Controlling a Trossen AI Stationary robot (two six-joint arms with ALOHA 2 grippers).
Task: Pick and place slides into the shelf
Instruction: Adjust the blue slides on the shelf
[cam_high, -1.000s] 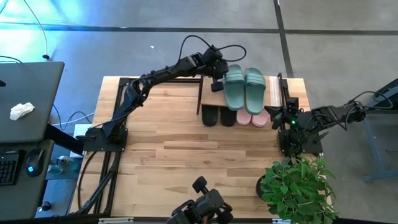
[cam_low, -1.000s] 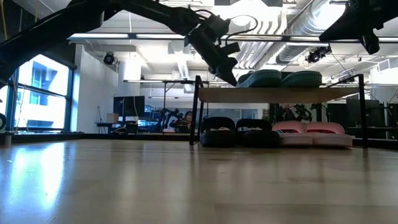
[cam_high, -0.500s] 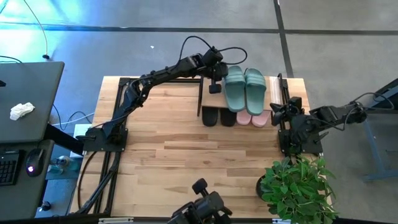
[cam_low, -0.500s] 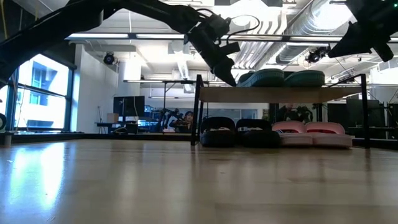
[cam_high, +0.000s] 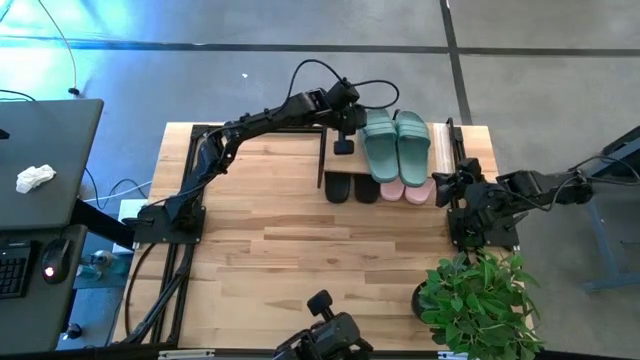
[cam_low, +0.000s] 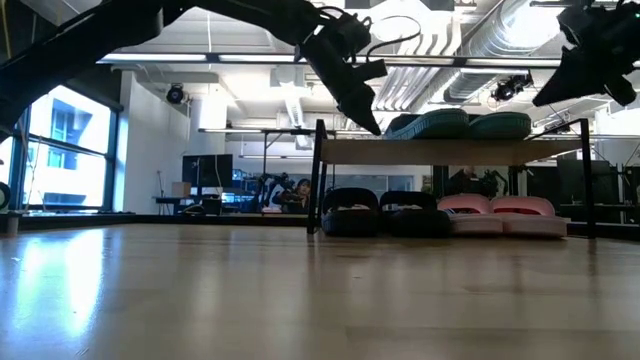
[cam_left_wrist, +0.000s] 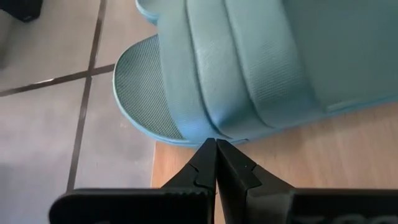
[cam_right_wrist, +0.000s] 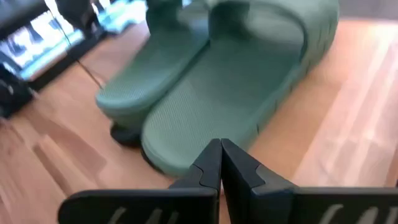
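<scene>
On the butcher-block bench (cam_high: 260, 250), the shelf (cam_high: 335, 160) stands toward twelve o'clock, with the sage-green pair of slides (cam_high: 396, 145) lying side by side on its top board. The heels of the black pair (cam_high: 352, 188) and the light-pink pair (cam_high: 406, 191) poke out from under it at its six o'clock edge. The left claw (cam_high: 343, 146) sits just beside the green pair at their nine o'clock, while the right claw (cam_high: 440, 183) hangs near the shelf's four o'clock corner, with a potted plant (cam_high: 478, 300) at five o'clock of the bench.

Sage-green slides (cam_high: 395, 146) with finely dotted footbeds sit on the shelf (cam_low: 450, 151), its top board pale wood on thin black posts. Beneath that board, a black pair (cam_low: 385, 213) sits beside a light-pink pair (cam_low: 500, 214). The worktop (cam_high: 290, 260) shows honey-toned butcher-block strips; both arms are black.
</scene>
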